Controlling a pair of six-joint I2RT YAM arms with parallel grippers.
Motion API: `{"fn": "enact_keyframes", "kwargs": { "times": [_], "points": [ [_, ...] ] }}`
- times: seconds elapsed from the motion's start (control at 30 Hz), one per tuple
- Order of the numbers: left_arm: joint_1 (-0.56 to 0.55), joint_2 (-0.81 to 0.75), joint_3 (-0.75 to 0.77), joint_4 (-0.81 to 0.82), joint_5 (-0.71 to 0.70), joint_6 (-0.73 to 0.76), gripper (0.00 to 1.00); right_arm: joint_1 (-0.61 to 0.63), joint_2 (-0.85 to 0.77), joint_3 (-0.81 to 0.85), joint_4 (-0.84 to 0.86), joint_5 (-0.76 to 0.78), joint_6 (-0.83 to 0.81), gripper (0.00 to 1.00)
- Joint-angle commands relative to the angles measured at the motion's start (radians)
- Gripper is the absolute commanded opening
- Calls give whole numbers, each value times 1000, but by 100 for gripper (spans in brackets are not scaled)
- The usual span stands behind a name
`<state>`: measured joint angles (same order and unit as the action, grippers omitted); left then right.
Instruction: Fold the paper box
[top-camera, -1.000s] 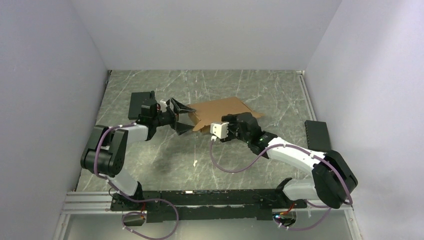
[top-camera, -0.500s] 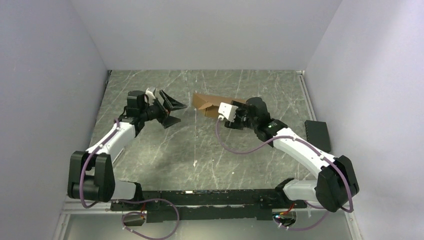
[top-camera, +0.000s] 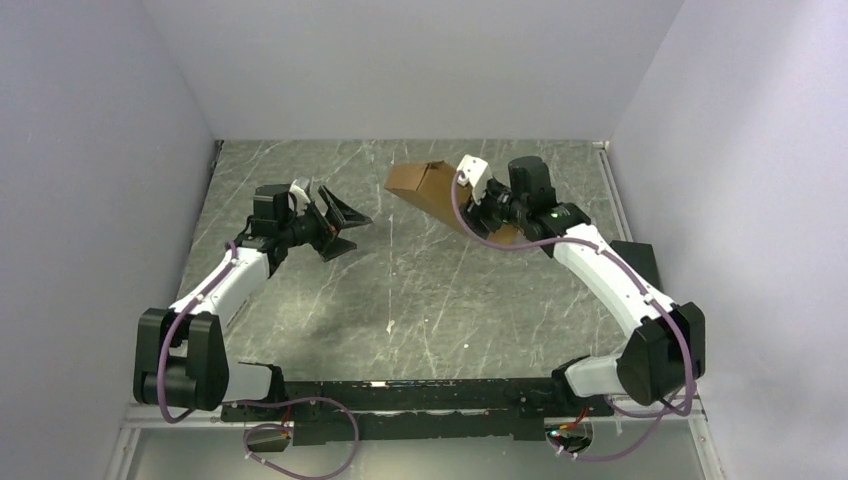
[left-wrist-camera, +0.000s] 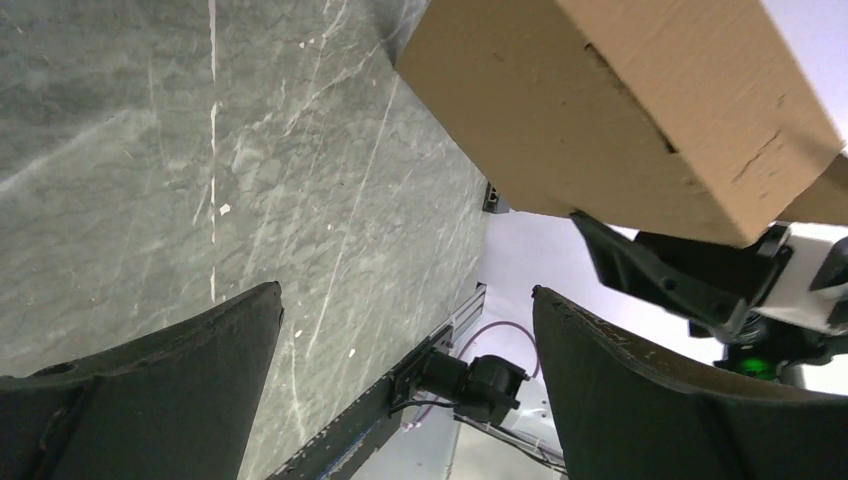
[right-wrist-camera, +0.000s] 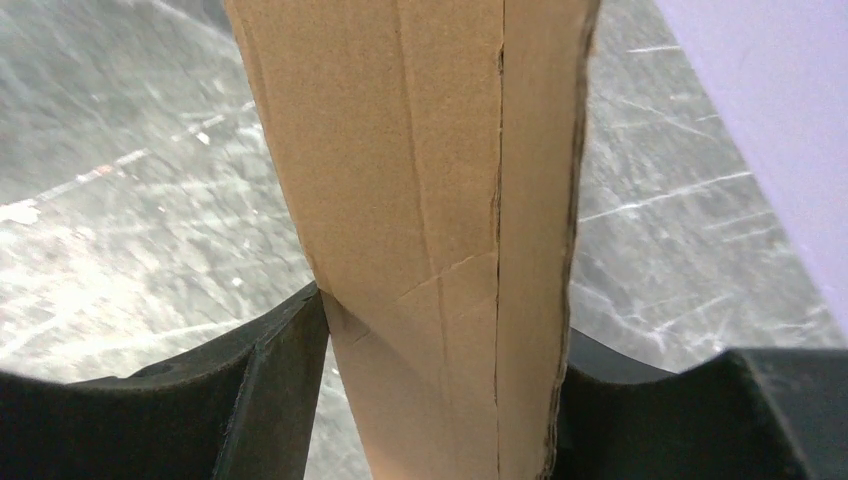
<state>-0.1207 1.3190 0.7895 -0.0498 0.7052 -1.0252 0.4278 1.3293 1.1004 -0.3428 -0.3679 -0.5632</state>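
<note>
While pinched in the right hand, hangs tilted over the far middle of the bench: paper box, opened out to a boxy shape, with the end nearer the left hand raised. Presses two dark fingers against the opposite broad faces of the paper box, as viewed from the right wrist. Shows the left hand spread wide, gripping nothing, over the far left of the bench, well apart from the paper box.
</note>
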Motion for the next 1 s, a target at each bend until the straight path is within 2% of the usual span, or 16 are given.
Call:
{"fn": "enact_keyframes", "kwargs": {
  "times": [0.0,0.17,0.33,0.5,0.63,0.8,0.97],
  "points": [
    [6,-34,12,-1,-5,62,99,-40,43,118,-68,-187,186,51],
    [6,-49,9,-9,-3,85,100,-104,105,186,-103,-356,323,50],
    [6,-52,-5,3,3,89,100,-147,152,178,-51,-516,497,50],
    [6,-47,-3,4,12,98,100,-185,184,113,99,-683,727,51],
    [7,-36,5,-3,31,108,100,-223,212,37,291,-777,926,51],
    [10,-46,2,-5,33,122,100,-240,272,-34,456,-828,1111,50],
    [10,-42,20,-46,38,164,99,-247,342,-90,596,-852,1222,51]
  ]
}}
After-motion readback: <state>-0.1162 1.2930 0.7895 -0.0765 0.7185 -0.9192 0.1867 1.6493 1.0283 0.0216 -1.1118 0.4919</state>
